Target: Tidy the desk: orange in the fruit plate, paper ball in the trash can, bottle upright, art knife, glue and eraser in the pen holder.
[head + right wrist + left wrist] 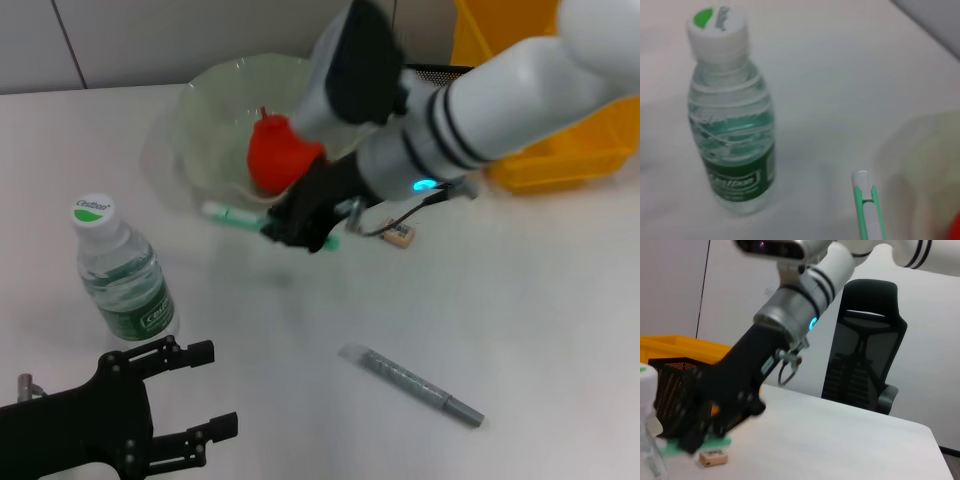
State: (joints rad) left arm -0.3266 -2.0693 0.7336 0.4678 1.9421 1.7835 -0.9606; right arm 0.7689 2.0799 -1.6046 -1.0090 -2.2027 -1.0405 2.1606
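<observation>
A red-orange fruit (278,152) lies in the translucent fruit plate (215,100) at the back. My right gripper (298,222) is closed on the middle of the green-and-white art knife (228,213), which it holds up above the desk in front of the plate; the knife's end shows in the right wrist view (867,207). The water bottle (122,272) stands upright at the left, also in the right wrist view (732,130). A small eraser (400,236) lies to the right of the gripper. The grey glue stick (412,384) lies near the front. My left gripper (215,390) is open and empty at the front left.
The black mesh pen holder (440,72) stands behind the right arm, next to a yellow crate (560,150). In the left wrist view the holder (672,385), eraser (713,457) and an office chair (865,355) show. No paper ball or trash can is in view.
</observation>
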